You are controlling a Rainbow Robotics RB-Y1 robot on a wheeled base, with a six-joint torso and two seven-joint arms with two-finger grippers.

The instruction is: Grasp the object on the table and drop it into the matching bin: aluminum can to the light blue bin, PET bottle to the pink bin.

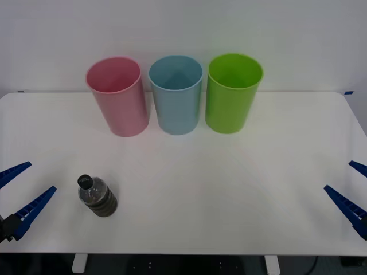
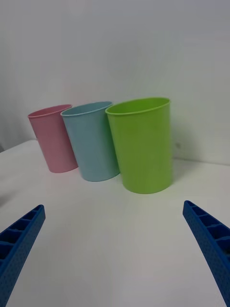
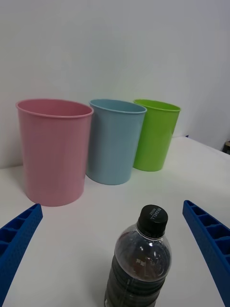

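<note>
A small clear PET bottle [image 1: 97, 196] [image 3: 140, 264] with a black cap and dark lower half stands upright on the white table [image 1: 229, 189] near its front left. My left gripper [image 1: 22, 192] is open at the table's left front edge, just left of the bottle, which shows between its fingers in the left wrist view. At the back stand the pink bin [image 1: 117, 96] [image 3: 53, 149] [image 2: 51, 138] and, to its right, the light blue bin [image 1: 176, 94] [image 3: 115, 140] [image 2: 92, 140]. My right gripper [image 1: 354, 192] is open at the table's right front edge.
A lime green bin [image 1: 232, 91] [image 2: 142, 144] [image 3: 155, 134] stands right of the light blue one, the three in a close row before a white wall. Bare tabletop stretches between the bottle and the bins.
</note>
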